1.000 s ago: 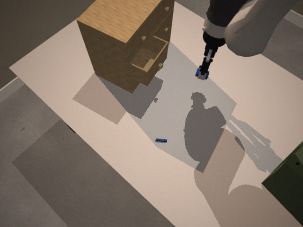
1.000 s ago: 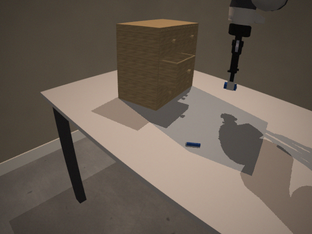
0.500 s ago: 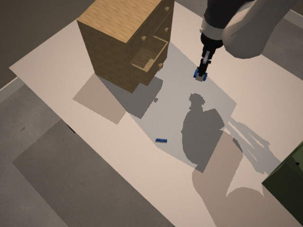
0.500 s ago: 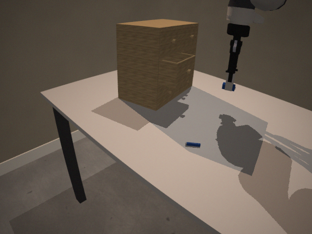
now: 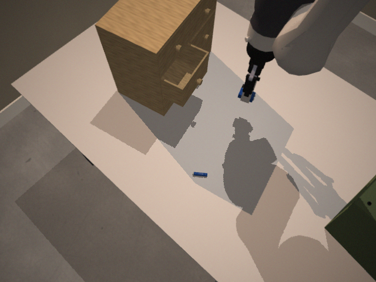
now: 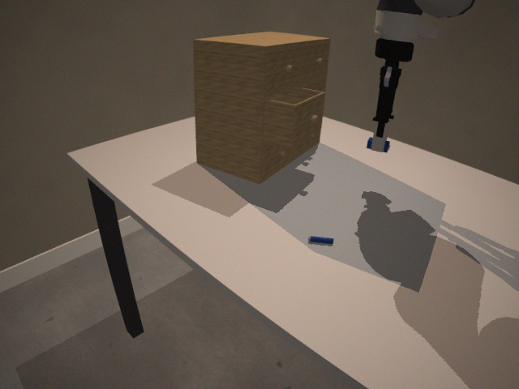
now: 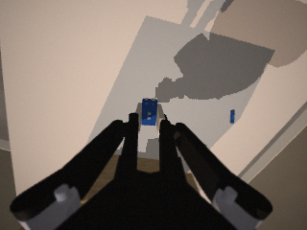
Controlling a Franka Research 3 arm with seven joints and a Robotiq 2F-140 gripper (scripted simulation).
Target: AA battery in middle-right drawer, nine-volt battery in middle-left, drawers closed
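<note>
My gripper (image 5: 246, 94) is shut on the nine-volt battery (image 5: 240, 96), a blue block with a grey end, and holds it above the table in front of the chest. The battery also shows in the exterior view (image 6: 378, 143) and between the fingertips in the wrist view (image 7: 150, 112). The wooden chest (image 5: 157, 51) stands at the back left. Its left middle-row drawer (image 5: 185, 68) is pulled out and looks empty; the other drawers are in. The AA battery (image 5: 200, 174), a small blue cylinder, lies flat on the table nearer the front edge. It also shows in the exterior view (image 6: 321, 240) and the wrist view (image 7: 232, 116).
A dark green box (image 5: 358, 224) stands at the table's right edge. The table's front edge (image 5: 145, 212) runs well in front of the AA battery. The arm's body (image 5: 297, 33) hangs over the back right.
</note>
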